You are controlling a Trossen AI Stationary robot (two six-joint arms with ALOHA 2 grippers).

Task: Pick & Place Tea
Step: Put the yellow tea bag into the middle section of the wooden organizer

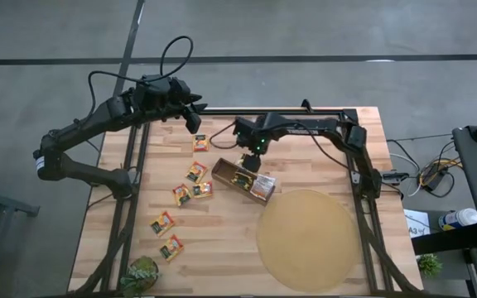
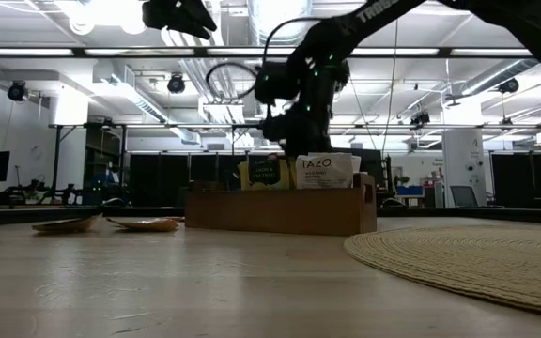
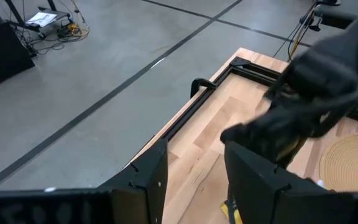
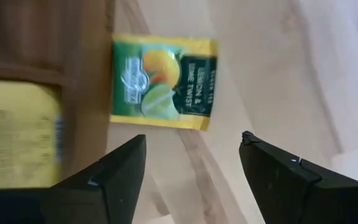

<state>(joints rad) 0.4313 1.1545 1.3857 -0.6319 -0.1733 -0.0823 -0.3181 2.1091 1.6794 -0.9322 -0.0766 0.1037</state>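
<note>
Hovering just behind the box (image 1: 241, 179), our right gripper (image 1: 249, 162) hangs with its fingers (image 4: 120, 171) spread and nothing between them. Through that gap, in the right wrist view, we see a green-yellow sachet (image 4: 162, 83) lying on the table beside the box wall (image 4: 73, 37), with a yellow one (image 4: 18, 134) inside the box. In the low view the box (image 2: 280, 210) holds sachets upright: a dark green one (image 2: 263, 172) and a white one (image 2: 326, 170), with the right gripper (image 2: 294, 131) just behind them.

Our left gripper (image 1: 194, 120) waits near the table's (image 1: 305, 132) far edge, raised off the wood, its fingers (image 3: 143, 180) apart and empty.

Loose tea lies on the table left of the box: one sachet (image 1: 200, 143) near the left gripper, three (image 1: 195, 171) (image 1: 180, 194) (image 1: 202, 189) close together just beside the box, and two more (image 1: 163, 223) (image 1: 171, 247) nearer the front edge. Two of them (image 2: 62, 224) (image 2: 146, 223) show flat on the wood in the low view.

The mat (image 1: 307, 238) lies right of the box, touching none of the tea. A green plant (image 1: 143, 273) sits at the front left corner.
</note>
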